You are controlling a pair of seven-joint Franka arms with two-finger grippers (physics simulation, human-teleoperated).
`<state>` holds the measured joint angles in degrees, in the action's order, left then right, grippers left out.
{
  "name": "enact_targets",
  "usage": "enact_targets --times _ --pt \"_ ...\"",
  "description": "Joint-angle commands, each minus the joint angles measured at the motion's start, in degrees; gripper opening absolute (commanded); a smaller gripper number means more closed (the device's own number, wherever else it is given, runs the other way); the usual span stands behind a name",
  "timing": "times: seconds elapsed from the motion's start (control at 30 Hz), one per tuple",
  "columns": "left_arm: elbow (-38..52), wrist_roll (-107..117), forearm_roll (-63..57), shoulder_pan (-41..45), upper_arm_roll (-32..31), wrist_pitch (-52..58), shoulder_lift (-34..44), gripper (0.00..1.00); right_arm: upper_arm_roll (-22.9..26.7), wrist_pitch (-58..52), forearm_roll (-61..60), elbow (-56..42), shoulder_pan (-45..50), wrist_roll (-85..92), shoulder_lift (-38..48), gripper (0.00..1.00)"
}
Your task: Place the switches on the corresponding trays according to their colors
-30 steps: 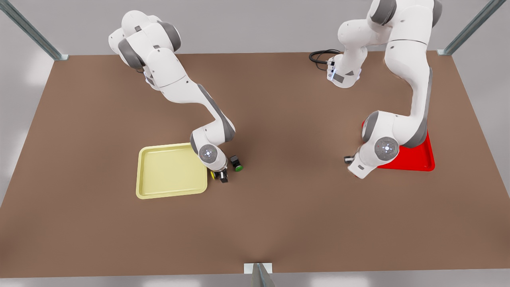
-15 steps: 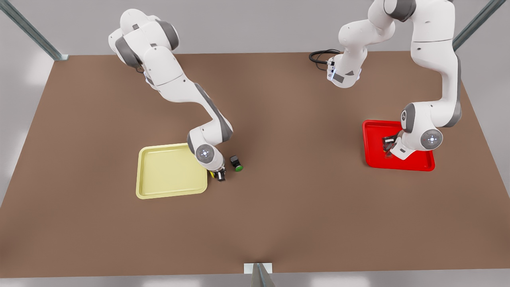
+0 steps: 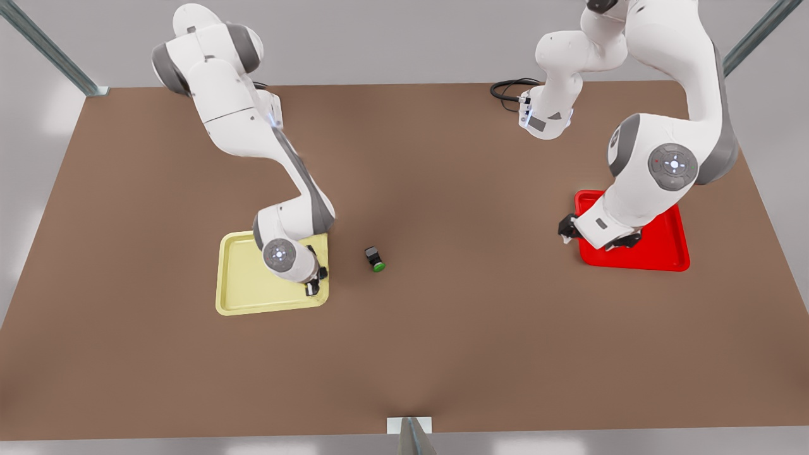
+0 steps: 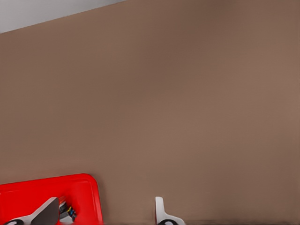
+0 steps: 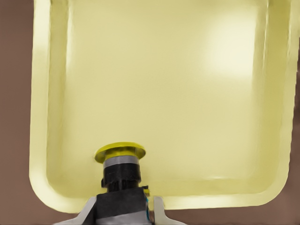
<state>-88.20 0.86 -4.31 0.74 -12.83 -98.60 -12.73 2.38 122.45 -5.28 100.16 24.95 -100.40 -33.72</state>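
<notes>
The yellow-capped switch [image 5: 121,168] is held in my right gripper [image 5: 123,211], which is shut on its dark body. It hangs over the pale yellow tray [image 5: 164,93] just inside one corner; the front view has that gripper [image 3: 311,287] at the yellow tray's [image 3: 246,278] near corner, toward the view's right. My left gripper [image 4: 105,218] is open, with nothing between its fingers, at the edge of the red tray [image 4: 28,197]. In the front view it [image 3: 567,227] hovers by the red tray's [image 3: 663,246] left rim. A small dark piece [image 4: 70,212] lies on the red tray; I cannot tell what it is.
A green-capped switch [image 3: 375,259] lies on the brown table between the two trays, close to the yellow one. A black cable [image 3: 509,88] coils at the table's far edge. Metal frame posts stand at the corners.
The right gripper carried the yellow switch from the table beside the tray to over the tray's corner. The left gripper rose from inside the red tray and shifted to its left rim.
</notes>
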Motion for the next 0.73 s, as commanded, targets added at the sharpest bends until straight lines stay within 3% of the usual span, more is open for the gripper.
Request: enact_targets --times 0.0,0.03,0.07,0.23,0.3,0.37,0.47,0.53,0.63,0.7 --pt "0.2 1.5 0.8 -0.5 0.1 3.1 -0.7 1.00 -0.1 -4.1 6.6 4.5 -0.7 12.4 1.9 0.53" --pt "0.4 1.4 0.7 -0.5 0.3 2.9 -1.1 1.00 -0.2 -4.1 6.7 5.0 -1.1 14.1 2.3 0.86" --pt "0.9 1.4 0.7 -0.6 0.3 2.9 -1.2 1.00 -0.2 -4.1 6.7 5.1 -1.1 14.1 2.3 1.00" --pt "2.6 1.4 0.6 -0.6 0.4 2.9 -2.2 1.00 -1.6 -4.9 6.6 4.3 -2.4 14.9 7.1 1.00" --pt "2.8 1.4 0.8 -0.6 0.7 2.9 -2.3 1.00 -1.6 -9.6 6.6 -0.4 -2.9 16.9 8.0 1.00" --pt "3.9 1.5 0.9 -0.6 0.8 3.1 -2.1 1.00 -1.8 -19.2 5.9 -8.0 -7.4 29.7 8.2 1.00" --pt "4.0 1.3 0.7 -0.6 0.8 7.5 -1.3 1.00 -1.5 -36.6 3.6 -21.0 -20.1 72.7 9.0 1.00" --pt "7.3 1.2 0.9 -0.5 0.8 13.6 -1.3 1.00 -1.4 -43.9 11.7 -28.0 -26.3 99.5 9.4 1.00" --pt "9.6 1.2 1.0 -0.4 0.7 22.7 -1.4 1.00 -1.4 -46.3 13.5 -26.9 -29.3 107.1 20.6 1.00" --pt "10.2 1.2 1.0 -0.4 0.6 25.0 -1.4 1.00 -1.4 -47.0 13.4 -26.9 -29.2 107.0 20.8 1.00"
